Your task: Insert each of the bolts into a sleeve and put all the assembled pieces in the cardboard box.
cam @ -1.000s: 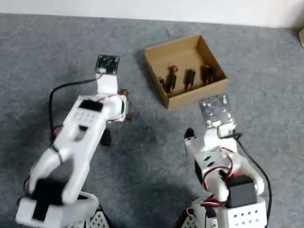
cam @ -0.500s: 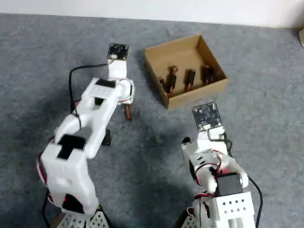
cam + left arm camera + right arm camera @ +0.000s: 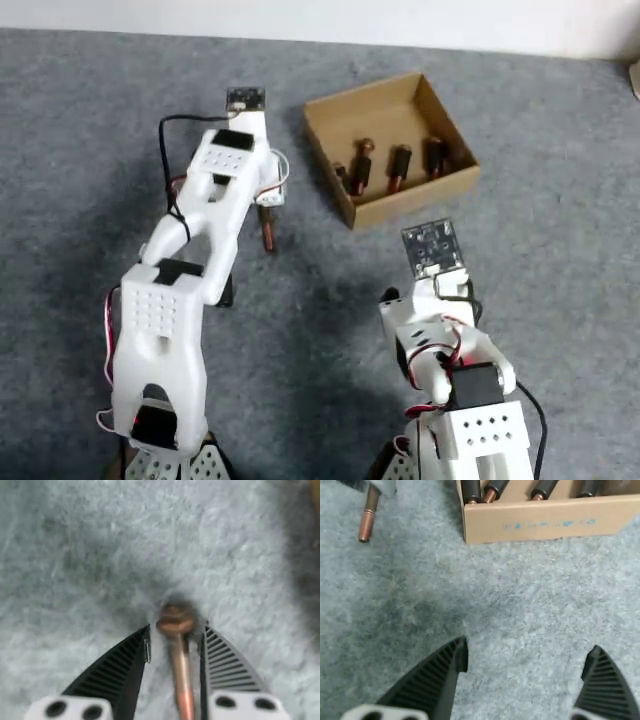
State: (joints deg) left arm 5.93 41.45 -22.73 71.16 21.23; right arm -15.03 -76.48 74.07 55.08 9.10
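the left gripper [image 3: 175, 629] has its jaws set narrowly apart, one finger on each side of the copper bolt [image 3: 179, 665]. a thin strip of carpet shows between each finger and the metal, so by my reading nothing is clamped yet. the bolt's head sits right at the fingertips and its shaft runs back along the gap between them. the long axis thus lies along the fingers and a closing stroke would cross the shaft, which is the relation a pinch needs. in the high view the bolt [image 3: 268, 232] lies on the grey carpet [image 3: 80, 150] with its threaded end towards the robot's side of the table and its head tucked under the left gripper; whether it rests fully flat i cannot tell. the left arm is plainly the nearer one. a small dark piece [image 3: 225, 292], likely a sleeve, lies beside that arm's lower link, apart from the bolt

the right gripper [image 3: 528, 647] has its jaws spread wide and holds nothing. it hangs over bare carpet, near the front wall of the cardboard box [image 3: 545, 522] but short of it, and well apart from the bolt. the box holds several assembled pieces [image 3: 398, 165] side by side, so i judge this loose bolt to be among the last to be picked up and sleeved
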